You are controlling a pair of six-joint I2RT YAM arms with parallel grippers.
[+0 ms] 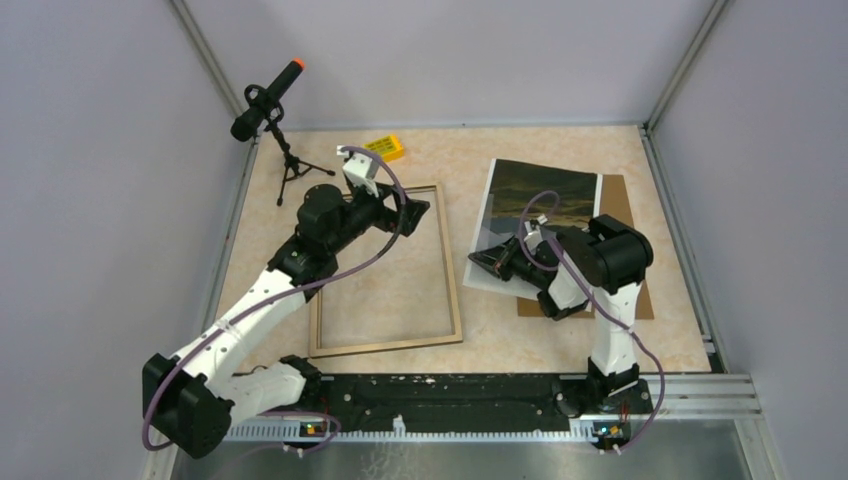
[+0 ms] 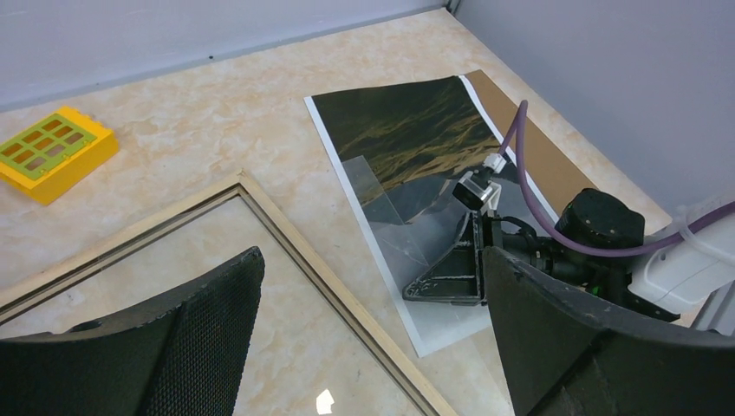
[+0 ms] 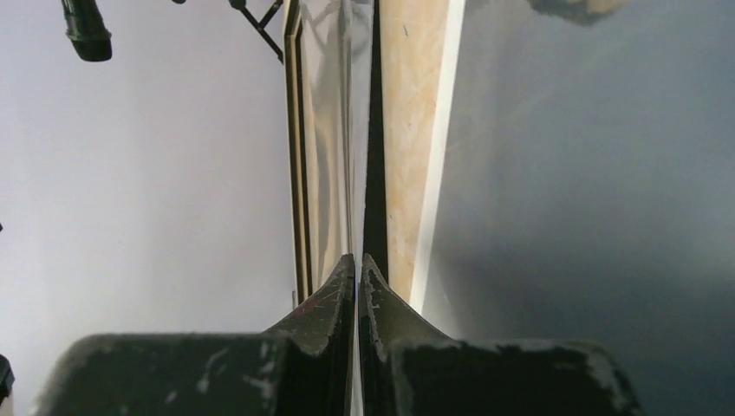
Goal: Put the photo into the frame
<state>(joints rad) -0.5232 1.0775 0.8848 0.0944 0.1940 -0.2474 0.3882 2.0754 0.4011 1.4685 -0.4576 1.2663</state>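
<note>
Photo (image 1: 545, 192) face up on the table, right of the frame (image 1: 452, 290), not yet inside it.
Right gripper (image 1: 480, 262) lies low over the photo's near-left corner, fingers (image 3: 329, 303) pressed fully together (whether the sheet's edge is nipped between them cannot be told). Left gripper (image 1: 418, 212) hangs over the frame's far-right corner, jaws spread wide and holding nothing. Part of the photo rests on a brown backing sheet (image 1: 622, 205).

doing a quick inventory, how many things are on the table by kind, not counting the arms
photo: 1
frame: 1
brown backing sheet: 1
yellow block: 1
telescope on tripod: 1
total: 5
</note>
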